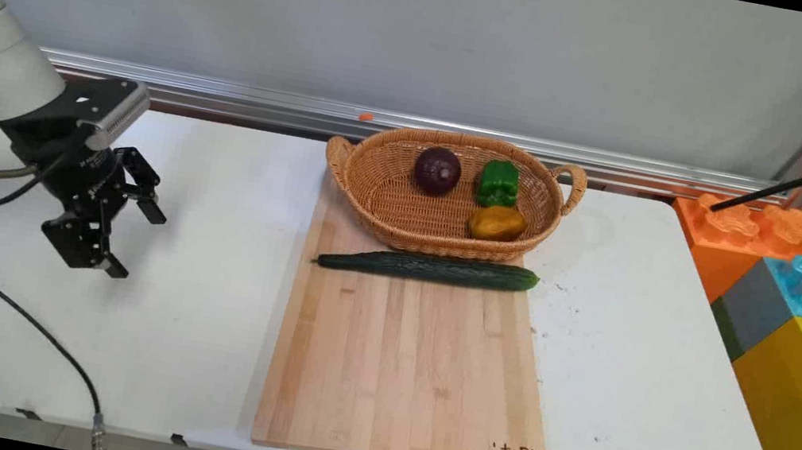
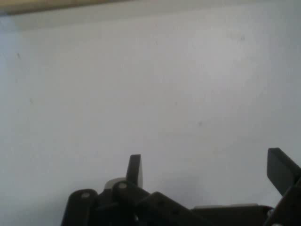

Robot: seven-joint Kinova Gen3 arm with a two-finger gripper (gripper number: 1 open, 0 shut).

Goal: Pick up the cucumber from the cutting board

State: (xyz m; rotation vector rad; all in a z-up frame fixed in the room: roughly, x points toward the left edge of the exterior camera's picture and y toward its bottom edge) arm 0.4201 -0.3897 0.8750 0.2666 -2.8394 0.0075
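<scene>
Your inventory, counted from the main view:

- One black two-finger gripper (image 1: 134,241), left of frame, hanging over bare white table (image 1: 195,305). You have its fingers spread wide with nothing between them; the hand view shows both fingertips (image 2: 134,169) apart over plain tabletop.
- One rectangular pale wooden cutting board (image 1: 410,371), centre frame, planked grain, black wire handle at its near edge, a small burnt mark in its lower right corner.
- One long dark green cucumber (image 1: 430,268), slender and lightly ridged, lying crosswise on the board's far end, just in front of the basket.
- One oval woven wicker basket (image 1: 381,198) with two loop handles, upper centre.
- In the basket, three items: one round dark purple onion-like ball (image 1: 437,170) (possibly a red onion), one lumpy green bell pepper (image 1: 498,182), one glossy orange-yellow bell pepper (image 1: 497,223).
</scene>
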